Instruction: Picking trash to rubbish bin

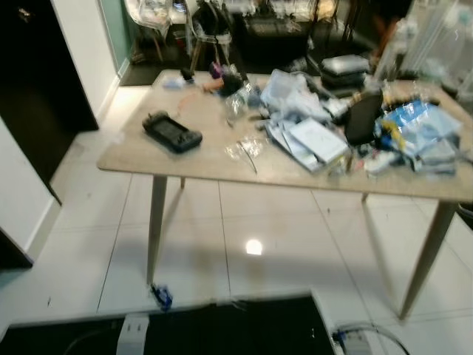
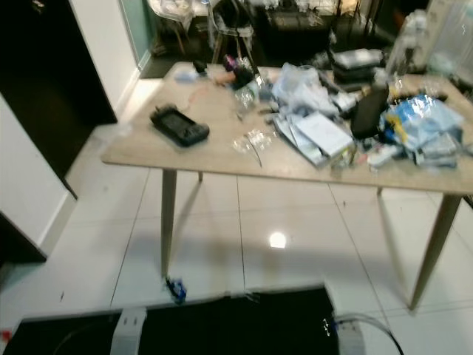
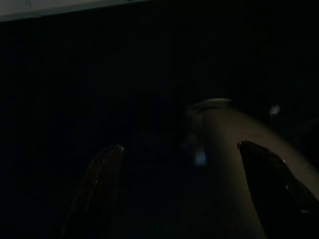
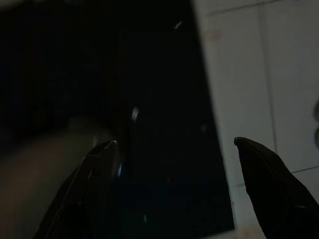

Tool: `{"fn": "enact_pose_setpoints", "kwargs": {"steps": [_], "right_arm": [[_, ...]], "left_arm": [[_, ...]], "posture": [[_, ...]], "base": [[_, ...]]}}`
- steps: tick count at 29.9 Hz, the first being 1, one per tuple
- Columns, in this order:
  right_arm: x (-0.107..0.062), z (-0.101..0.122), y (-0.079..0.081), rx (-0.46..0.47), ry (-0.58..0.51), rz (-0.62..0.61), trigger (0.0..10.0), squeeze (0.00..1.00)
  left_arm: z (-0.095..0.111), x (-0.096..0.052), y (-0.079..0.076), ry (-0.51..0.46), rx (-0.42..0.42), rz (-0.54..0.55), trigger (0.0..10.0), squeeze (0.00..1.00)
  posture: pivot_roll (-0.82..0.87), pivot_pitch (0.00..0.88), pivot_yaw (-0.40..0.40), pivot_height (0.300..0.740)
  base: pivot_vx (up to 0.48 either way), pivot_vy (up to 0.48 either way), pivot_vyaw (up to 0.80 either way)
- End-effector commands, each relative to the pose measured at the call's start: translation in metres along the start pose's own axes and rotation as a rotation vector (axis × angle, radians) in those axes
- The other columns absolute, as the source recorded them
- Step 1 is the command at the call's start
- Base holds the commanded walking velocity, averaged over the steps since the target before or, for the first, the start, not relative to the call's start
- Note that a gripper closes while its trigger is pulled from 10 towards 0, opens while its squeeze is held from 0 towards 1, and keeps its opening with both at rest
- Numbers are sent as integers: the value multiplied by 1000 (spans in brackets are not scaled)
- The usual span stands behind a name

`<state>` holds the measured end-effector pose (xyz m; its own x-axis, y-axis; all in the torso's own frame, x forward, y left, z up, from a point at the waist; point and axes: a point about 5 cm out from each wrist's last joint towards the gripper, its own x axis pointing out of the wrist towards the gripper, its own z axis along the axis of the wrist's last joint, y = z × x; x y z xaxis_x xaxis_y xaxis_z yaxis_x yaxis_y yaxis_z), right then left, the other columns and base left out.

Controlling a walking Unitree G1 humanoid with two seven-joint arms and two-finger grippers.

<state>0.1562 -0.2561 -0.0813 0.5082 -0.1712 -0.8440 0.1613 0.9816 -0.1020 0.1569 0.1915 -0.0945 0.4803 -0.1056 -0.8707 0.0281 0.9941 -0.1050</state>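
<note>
Ahead of the robot, across a stretch of white tiled floor (image 1: 244, 222), stands a wooden table (image 1: 155, 159) cluttered with things, and that is where the trash lies: crumpled clear plastic wrappers (image 1: 246, 146) near the front edge, about the middle of the tabletop, with a black handheld device (image 1: 171, 133) to their left and a pile of papers (image 1: 310, 140) and blue packets (image 1: 414, 129) to their right. No rubbish bin can be made out. Both arms hang low and idle: the left gripper (image 3: 179, 189) in deep shade and the right gripper (image 4: 174, 184) over dark floor and white tile, each with its fingers spread apart and nothing between them. The wrappers lie well forward of and above both grippers, roughly centred, so neither arm looks clearly nearer; I judge the robot must walk closer first.
</note>
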Motion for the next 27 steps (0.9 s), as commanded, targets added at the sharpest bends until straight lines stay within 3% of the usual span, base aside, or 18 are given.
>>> {"fn": "enact_pose_setpoints", "kwargs": {"steps": [1,5,11,24,27], "right_arm": [[0,3,-1,35,-22,-19,10000,0],[1,14,-7,62,-63,-51,10000,0],[2,24,-4,63,-100,-47,10000,0],[1,11,3,26,-62,-33,10000,0],[1,11,2,28,-63,-35,10000,0]], "left_arm": [[-4,0,-1,22,11,-4,10000,0],[-5,0,-2,31,19,-14,10000,0],[-5,0,-3,34,23,-26,10000,0],[-11,-1,-2,46,23,-32,10000,0],[-12,-1,-1,51,13,-14,10000,0]], "posture": [[-98,61,5,740],[-101,68,14,740],[-102,83,21,740],[-91,95,10,740],[-91,101,12,740]], "base": [[0,0,0],[0,-62,0],[0,-480,0],[0,-468,0],[0,0,0]]}}
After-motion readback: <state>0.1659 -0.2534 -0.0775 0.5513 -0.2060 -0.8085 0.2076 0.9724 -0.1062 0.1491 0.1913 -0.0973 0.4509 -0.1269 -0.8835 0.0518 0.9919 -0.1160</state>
